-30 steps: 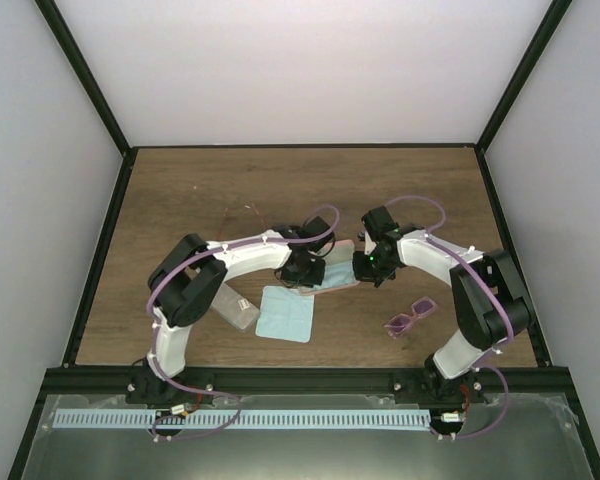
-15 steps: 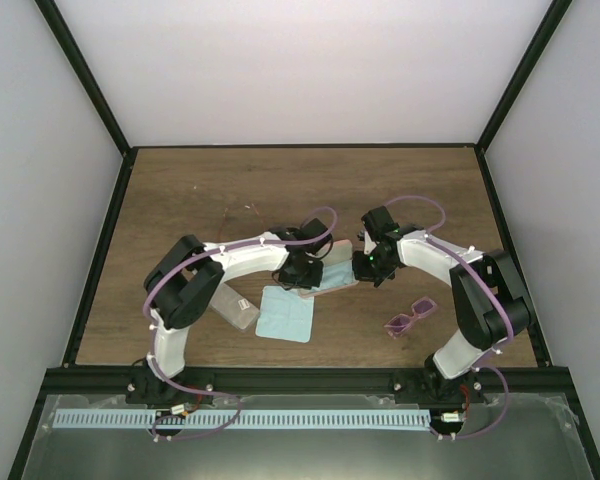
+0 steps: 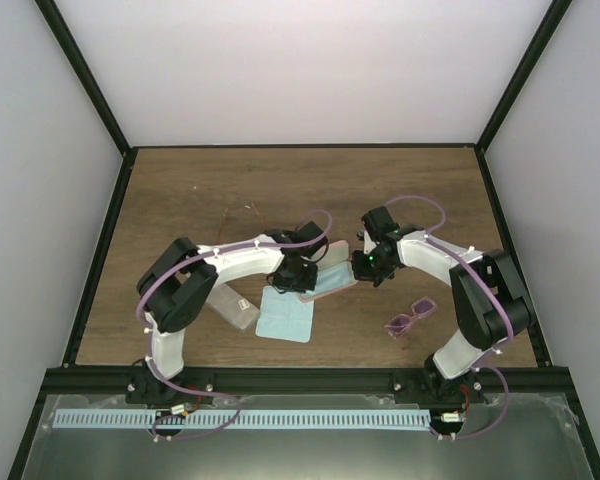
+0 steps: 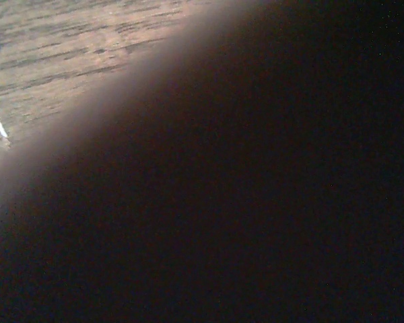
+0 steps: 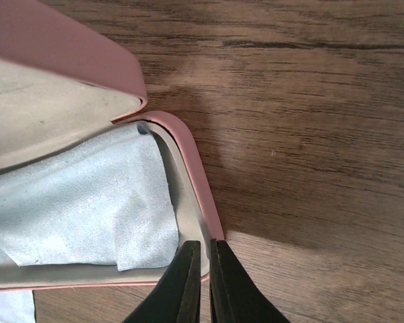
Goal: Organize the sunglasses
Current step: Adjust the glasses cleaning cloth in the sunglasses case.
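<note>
The purple-pink sunglasses (image 3: pixel 412 317) lie right of and nearer the bases than the right gripper (image 5: pixel 203 269), which is clamped on the pink case (image 5: pixel 60 44) rim; whether the left gripper (image 3: pixel 296 277) is open cannot be told.

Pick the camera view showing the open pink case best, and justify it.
The right wrist view: the pink case is close up, lid open, light blue cloth inside, the right hand pinching its rim. The top external view shows it small and partly covered. The left wrist view is almost wholly dark.
</note>
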Available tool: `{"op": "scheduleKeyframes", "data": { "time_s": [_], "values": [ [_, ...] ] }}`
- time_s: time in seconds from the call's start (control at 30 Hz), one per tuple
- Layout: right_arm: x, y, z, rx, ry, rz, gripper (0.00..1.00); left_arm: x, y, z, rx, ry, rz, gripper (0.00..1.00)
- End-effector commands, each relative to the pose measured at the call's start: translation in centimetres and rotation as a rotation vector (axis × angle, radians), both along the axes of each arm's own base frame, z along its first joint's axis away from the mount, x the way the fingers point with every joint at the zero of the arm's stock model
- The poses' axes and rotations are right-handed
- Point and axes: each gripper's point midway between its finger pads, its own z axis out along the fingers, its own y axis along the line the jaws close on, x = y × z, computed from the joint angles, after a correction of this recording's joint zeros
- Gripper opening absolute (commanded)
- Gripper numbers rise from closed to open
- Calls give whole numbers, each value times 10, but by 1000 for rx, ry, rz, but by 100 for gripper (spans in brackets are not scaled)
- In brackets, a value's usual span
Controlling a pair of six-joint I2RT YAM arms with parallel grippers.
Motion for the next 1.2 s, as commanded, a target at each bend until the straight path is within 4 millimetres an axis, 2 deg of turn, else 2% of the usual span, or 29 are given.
{"op": "scheduleKeyframes", "data": {
  "time_s": [0.0, 0.17, 0.33, 0.73, 0.9, 1.17],
  "values": [
    [-12, -3, -12, -28, 41, 17, 6, -9, 11, 0, 37, 21, 7, 4],
    [-11, -4, -12, -26, 41, 16, 6, -11, 9, -1, 32, 32, 2, 8],
    [-10, -3, -12, -25, 39, 18, 6, -13, 10, 0, 31, 36, -8, 35],
    [-8, -2, -13, -26, 39, 17, 6, -13, 17, 3, 70, 32, -15, 62],
    [-8, -2, -14, -25, 42, 18, 6, -10, 20, 12, 81, 11, -8, 78],
    [-5, 0, -11, -16, 30, 15, 6, -4, 16, 26, 73, -12, -7, 98]
  ]
}}
